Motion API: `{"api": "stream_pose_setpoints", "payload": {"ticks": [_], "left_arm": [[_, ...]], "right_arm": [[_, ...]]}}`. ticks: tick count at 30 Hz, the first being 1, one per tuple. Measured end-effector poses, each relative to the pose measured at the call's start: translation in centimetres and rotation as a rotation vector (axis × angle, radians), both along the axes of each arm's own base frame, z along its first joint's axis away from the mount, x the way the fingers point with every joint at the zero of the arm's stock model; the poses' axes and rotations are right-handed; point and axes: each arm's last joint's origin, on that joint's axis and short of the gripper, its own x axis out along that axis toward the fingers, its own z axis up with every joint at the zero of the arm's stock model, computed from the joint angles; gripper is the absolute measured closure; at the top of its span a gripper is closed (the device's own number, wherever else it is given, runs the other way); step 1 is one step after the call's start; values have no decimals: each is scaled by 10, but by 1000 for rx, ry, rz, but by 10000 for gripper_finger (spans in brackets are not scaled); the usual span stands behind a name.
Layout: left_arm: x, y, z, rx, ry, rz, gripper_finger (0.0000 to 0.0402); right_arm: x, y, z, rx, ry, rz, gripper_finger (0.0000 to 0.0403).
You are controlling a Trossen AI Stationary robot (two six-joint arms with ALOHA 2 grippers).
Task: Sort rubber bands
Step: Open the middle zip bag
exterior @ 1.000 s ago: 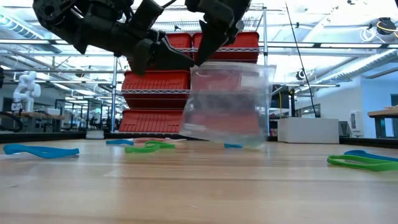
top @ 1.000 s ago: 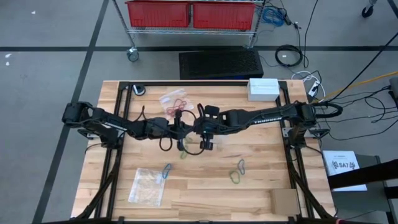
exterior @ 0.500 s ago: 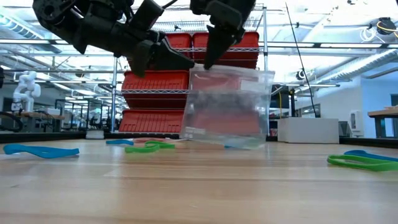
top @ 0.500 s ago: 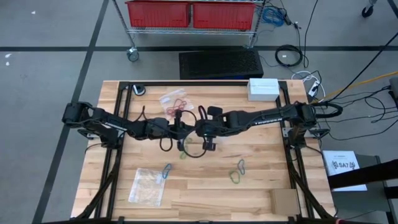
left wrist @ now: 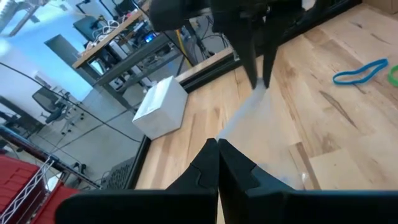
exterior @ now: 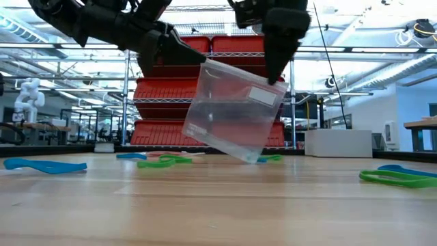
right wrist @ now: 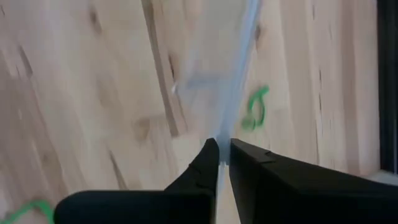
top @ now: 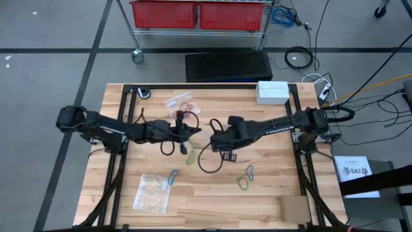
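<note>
A clear plastic bag (exterior: 235, 113) hangs tilted between my two grippers over the middle of the table (top: 277, 193). My left gripper (top: 187, 132) is shut on one upper corner. My right gripper (top: 217, 140) is shut on the other. Rubber bands lie loose on the wood: a blue one (top: 172, 176), a green one (top: 190, 158), and a blue-green pair (top: 246, 178). In the low view, blue (exterior: 44, 165) and green bands (exterior: 164, 161) lie at the left and a green band (exterior: 396, 179) at the right. I cannot tell whether the held bag has bands inside. My left gripper pinches the bag's higher upper corner (exterior: 202, 63) between its two shut fingers, coming level from the table's left. The bag hangs below and stretches toward the other gripper. My right gripper pinches the bag's top edge at the lower upper corner (exterior: 276, 83), fingers pointing down. In the right wrist view the thin edge (right wrist: 233, 99) runs straight out from the fingertips.
A second clear bag (top: 153, 192) lies flat near the table's near-left corner. A third bag holding red bands (top: 181, 105) lies toward the far edge. A white box (top: 273, 91) sits at the far right, a cardboard piece (top: 296, 209) at the near right. Black cables loop under both wrists.
My right gripper has moved toward the table's right, sliding along the bag's top edge to its other corner. The bag stood upright with its bottom edge down near the table. Now it is lifted and tilted, its left corner higher than its right.
</note>
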Motion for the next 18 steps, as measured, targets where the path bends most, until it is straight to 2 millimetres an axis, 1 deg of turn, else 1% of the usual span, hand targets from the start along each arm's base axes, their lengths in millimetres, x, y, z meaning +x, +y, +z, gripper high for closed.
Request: {"api": "stream_pose_setpoints", "payload": {"ticks": [3, 6, 9, 11, 13, 18], "left_arm": [[-2, 0, 2, -1, 1, 2, 402], [-3, 1, 4, -18, -3, 6, 402], [-4, 2, 5, -21, -14, 31, 402], [-4, 2, 6, -22, -18, 34, 402], [-4, 2, 4, -22, -5, 31, 402], [-4, 2, 4, -23, -4, 24, 402]], "right_arm": [[-6, 4, -1, -2, 47, -22, 395], [-8, 7, -1, -3, 45, -46, 395], [-11, 12, -1, 15, 63, -57, 383], [-7, 16, 1, 25, 9, -54, 366], [-7, 18, 6, 27, -6, -50, 342], [1, 27, 31, 37, -127, -26, 278]]}}
